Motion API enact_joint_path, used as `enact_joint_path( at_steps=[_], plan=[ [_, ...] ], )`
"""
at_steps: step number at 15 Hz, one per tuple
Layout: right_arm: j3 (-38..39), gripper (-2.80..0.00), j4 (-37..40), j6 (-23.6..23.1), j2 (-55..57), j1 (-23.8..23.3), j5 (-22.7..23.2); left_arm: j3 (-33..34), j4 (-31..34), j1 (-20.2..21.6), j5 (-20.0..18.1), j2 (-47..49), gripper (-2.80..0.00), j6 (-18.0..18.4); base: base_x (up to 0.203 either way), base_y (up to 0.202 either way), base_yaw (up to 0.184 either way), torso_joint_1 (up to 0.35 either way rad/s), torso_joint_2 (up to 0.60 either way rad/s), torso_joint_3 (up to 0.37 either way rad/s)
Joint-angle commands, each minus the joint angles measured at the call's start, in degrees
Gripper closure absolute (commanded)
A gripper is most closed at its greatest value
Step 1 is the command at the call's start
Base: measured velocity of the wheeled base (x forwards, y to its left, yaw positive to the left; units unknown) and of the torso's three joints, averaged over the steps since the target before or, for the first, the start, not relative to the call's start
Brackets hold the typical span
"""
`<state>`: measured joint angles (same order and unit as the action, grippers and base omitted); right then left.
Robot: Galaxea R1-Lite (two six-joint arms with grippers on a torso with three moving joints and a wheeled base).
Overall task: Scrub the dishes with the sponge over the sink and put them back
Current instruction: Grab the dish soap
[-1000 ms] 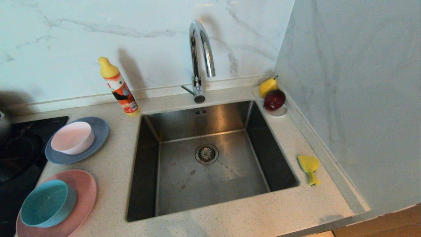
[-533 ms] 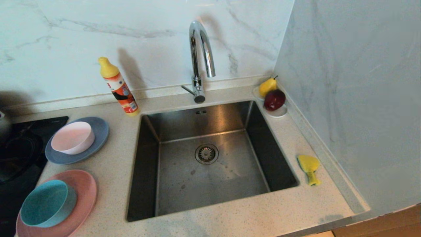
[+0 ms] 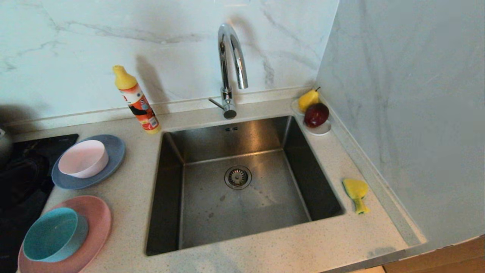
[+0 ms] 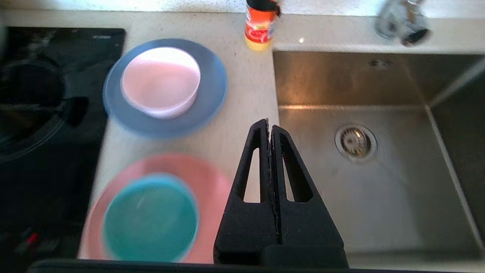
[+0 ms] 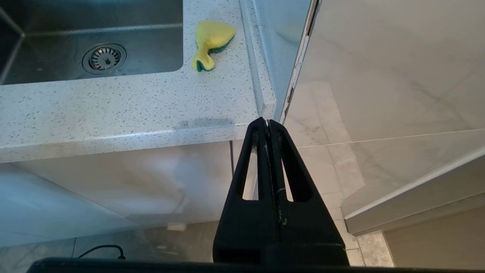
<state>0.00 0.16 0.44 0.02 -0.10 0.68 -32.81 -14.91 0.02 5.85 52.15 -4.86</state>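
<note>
Head view: square steel sink (image 3: 242,182) set in a speckled countertop (image 3: 333,242), round strainer drain (image 3: 238,177) at mid-floor, chrome faucet (image 3: 230,68) behind the rear rim. Left of the basin, blue-grey plate (image 3: 110,167) bearing the pale pink-white bowl (image 3: 82,158); nearer the front edge, pink plate (image 3: 96,223) bearing the teal bowl (image 3: 51,234). Black cooktop (image 3: 22,178) at far left. Orange detergent bottle (image 3: 137,100) with yellow cap, leaning, near the basin's rear left corner. Yellow sponge (image 3: 356,193) with a thin green side, flat on the counter just right of the basin, well apart from all four dishes. In the rear right corner, small white saucer (image 3: 322,130) with a yellow pear (image 3: 308,99) and a dark red apple (image 3: 316,115). No arm in this view.

Left wrist view: left gripper (image 4: 269,125) pointing towards the counter strip between the dishes and the basin, fingers pressed together, nothing between them, touching nothing.

Right wrist view: right gripper (image 5: 267,123) parked low, in front of the counter's front edge near its right end, fingers pressed together and empty; sponge beyond it on the counter, beside the basin rim.
</note>
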Motion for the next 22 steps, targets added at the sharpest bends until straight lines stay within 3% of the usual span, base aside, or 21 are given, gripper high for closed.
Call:
enact_joint_path(
  at_steps=[1,9,10,15,22],
  plan=[
    [0.00,0.00,0.02,0.00,-0.02,0.01,0.02,-2.33,-6.05,-0.01,0.52,14.93,0.00,-0.44,0.000,0.000,0.000,0.000,0.00,0.000],
    [0.00,0.00,0.02,0.00,-0.02,0.01,0.02,-3.81,-23.77,-0.09,5.00,31.02,0.00,-0.57,0.000,0.000,0.000,0.000,0.00,0.000],
    [0.00,0.00,0.02,0.00,-0.02,0.01,0.02,-3.69,-25.30,-0.28,5.81,32.34,-2.80,-0.52,0.000,0.000,0.000,0.000,0.00,0.000],
    [0.00,0.00,-0.06,0.00,-0.02,0.01,0.02,-2.50,-26.51,-0.55,5.93,34.65,-2.80,-0.79,0.000,0.000,0.000,0.000,0.00,0.000],
    [0.00,0.00,0.02,0.00,-0.02,0.01,0.02,0.62,-42.69,-0.47,6.27,44.50,-2.80,-1.13,0.000,0.000,0.000,0.000,0.00,0.000]
  ],
)
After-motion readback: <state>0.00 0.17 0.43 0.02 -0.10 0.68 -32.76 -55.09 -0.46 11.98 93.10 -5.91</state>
